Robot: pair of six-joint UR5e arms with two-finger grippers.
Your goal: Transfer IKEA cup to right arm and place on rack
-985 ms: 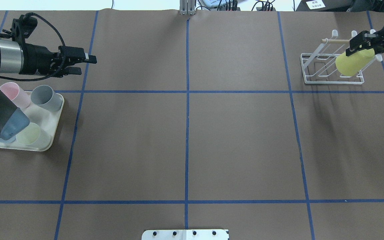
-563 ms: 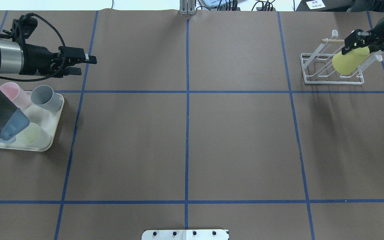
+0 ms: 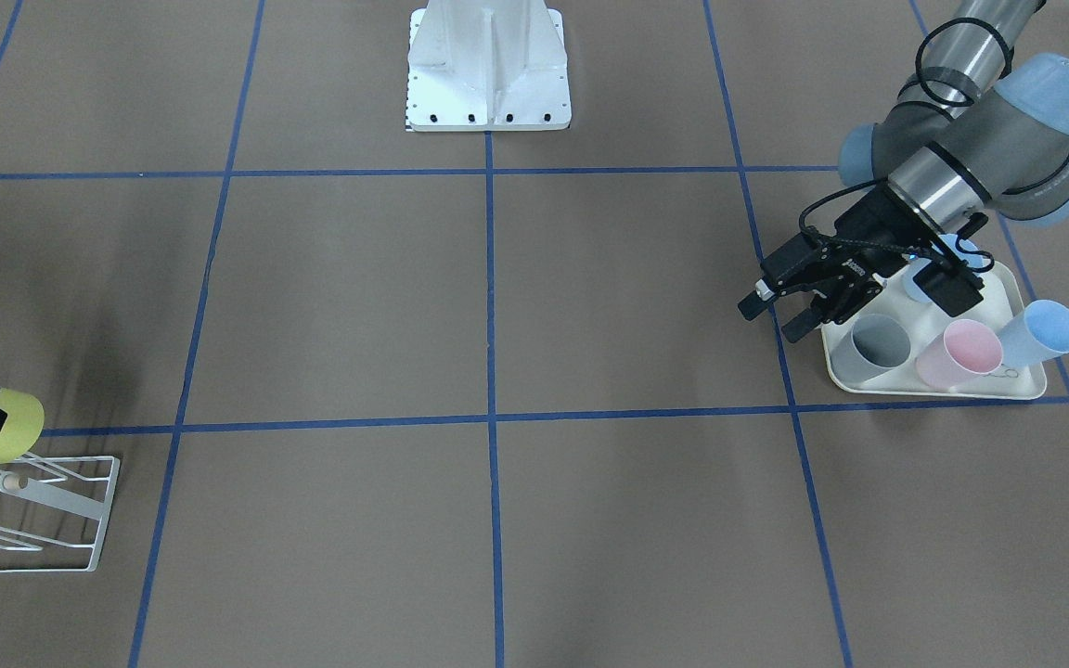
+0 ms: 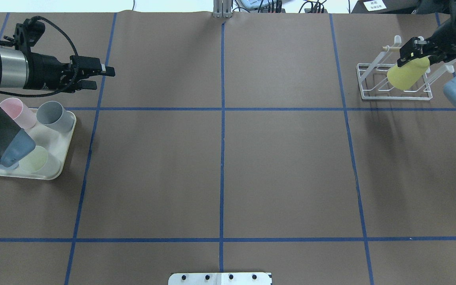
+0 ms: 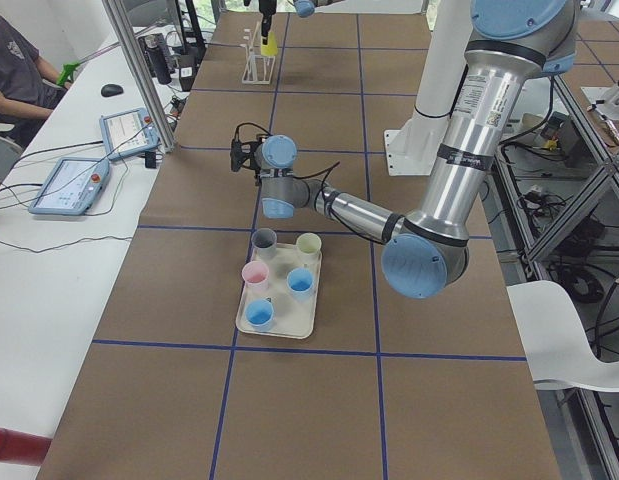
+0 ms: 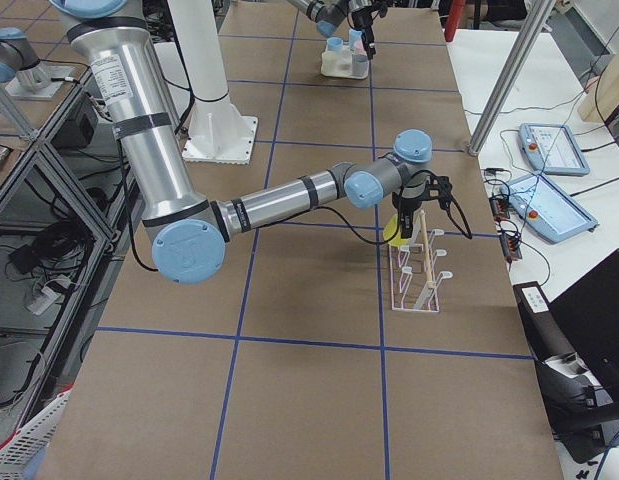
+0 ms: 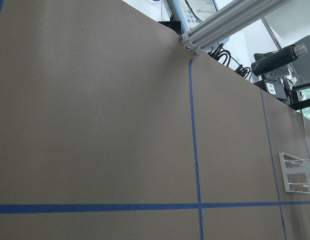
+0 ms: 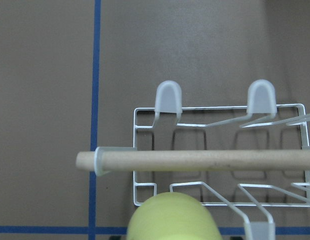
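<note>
A: Yellow cup (image 4: 406, 75) — where is it resting?

B: Not resting. The right gripper (image 4: 409, 58) is clenching it, tilted, in the air over the rack (image 4: 374, 71). Over the last second it is sliding along the rack toward the table's middle — lining up a prong, I judge.

A: Obstacles?

B: The dowel (image 8: 195, 160) is lying across the approach. The left gripper (image 4: 101, 78) is hanging spread and empty near the tray (image 4: 59, 138).

wooden dowel (image 8: 205, 160) across rack (image 8: 134, 190), near yellow cup (image 8: 171, 220); prongs (image 8: 168, 96) beyond; open tabletop (image 4: 283, 166) alongside
</note>
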